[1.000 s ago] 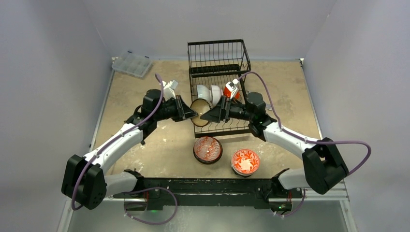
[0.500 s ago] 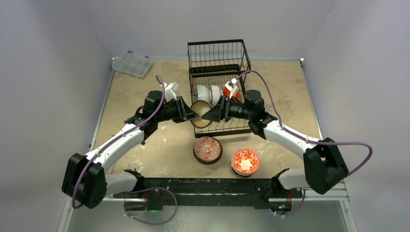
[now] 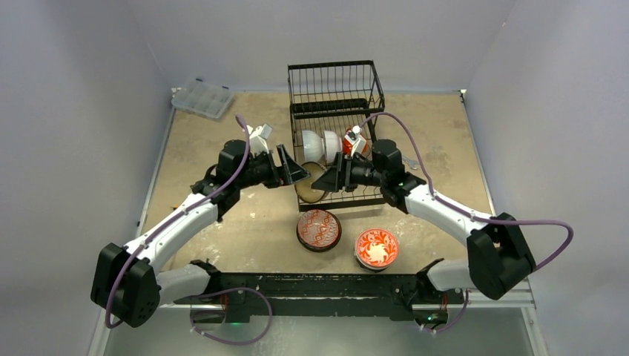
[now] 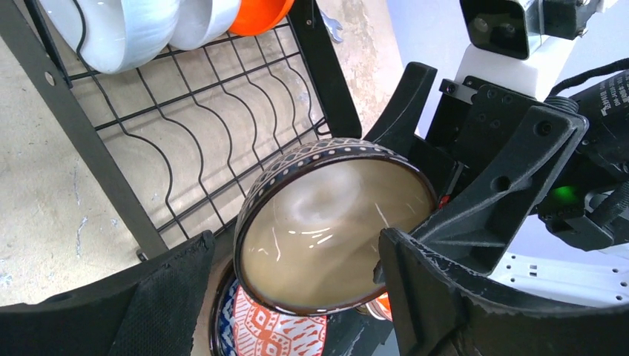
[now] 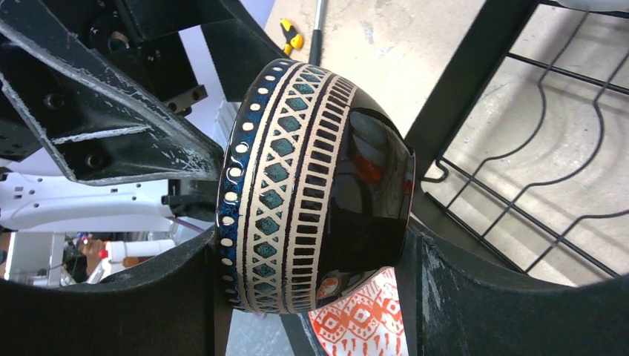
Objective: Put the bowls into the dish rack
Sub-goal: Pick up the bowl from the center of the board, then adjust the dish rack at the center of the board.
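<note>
A black bowl with a tan inside and a patterned band hangs on its side at the front left corner of the dish rack. My right gripper is shut on it, one finger on its rim and the other on its base. My left gripper is open; its fingers stand either side of the bowl's mouth, the left finger clear of the rim. Two white bowls and an orange bowl stand in the rack. A blue and orange patterned bowl and a red floral bowl sit on the table.
A clear plastic compartment box lies at the far left corner. The rack's raised basket tier stands at the back. The two arms meet nose to nose at the rack's front left. A small yellow-handled tool lies on the table.
The right gripper has shut on the black bowl. The left gripper has let go of its rim and opened wide.
</note>
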Controlling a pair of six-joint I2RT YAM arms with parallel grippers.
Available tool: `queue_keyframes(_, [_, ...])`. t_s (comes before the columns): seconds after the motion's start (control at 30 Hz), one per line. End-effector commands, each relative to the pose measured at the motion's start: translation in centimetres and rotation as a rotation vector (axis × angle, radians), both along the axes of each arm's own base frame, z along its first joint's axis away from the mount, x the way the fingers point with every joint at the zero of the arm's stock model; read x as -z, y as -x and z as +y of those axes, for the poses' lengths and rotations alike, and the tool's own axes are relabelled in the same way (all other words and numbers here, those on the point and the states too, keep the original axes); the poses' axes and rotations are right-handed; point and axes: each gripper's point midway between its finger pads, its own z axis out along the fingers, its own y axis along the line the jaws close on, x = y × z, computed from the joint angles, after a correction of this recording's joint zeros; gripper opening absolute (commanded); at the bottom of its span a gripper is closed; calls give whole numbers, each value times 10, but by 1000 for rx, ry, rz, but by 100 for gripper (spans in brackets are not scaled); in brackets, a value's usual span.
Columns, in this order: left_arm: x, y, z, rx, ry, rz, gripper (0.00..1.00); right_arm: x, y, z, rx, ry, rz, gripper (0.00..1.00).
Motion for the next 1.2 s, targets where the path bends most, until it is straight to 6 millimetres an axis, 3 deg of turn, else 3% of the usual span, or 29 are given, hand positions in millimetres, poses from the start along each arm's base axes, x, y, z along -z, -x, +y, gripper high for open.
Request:
queue_keyframes(0.0, [-8,-3,4,-24,-16,-40,80,-52,-17,-6,43,-59,-147,0])
queue_keyframes(0.3, [11,-8,10,-46,-87,-4,84,-36,-45,-47,177,53,-134,0])
queue_keyframes(0.57, [57,-21,13,-86,-185,108,80,-29,-64,-79,294,254,-175,0])
queue_keyframes(0.93, [117,-36,7,-106,-233,240,59,-23,-74,-116,404,472,-207,0])
queue_keyframes(1.17, [120,-35,-10,-69,-139,252,39,-23,-79,-133,464,557,-222,0])
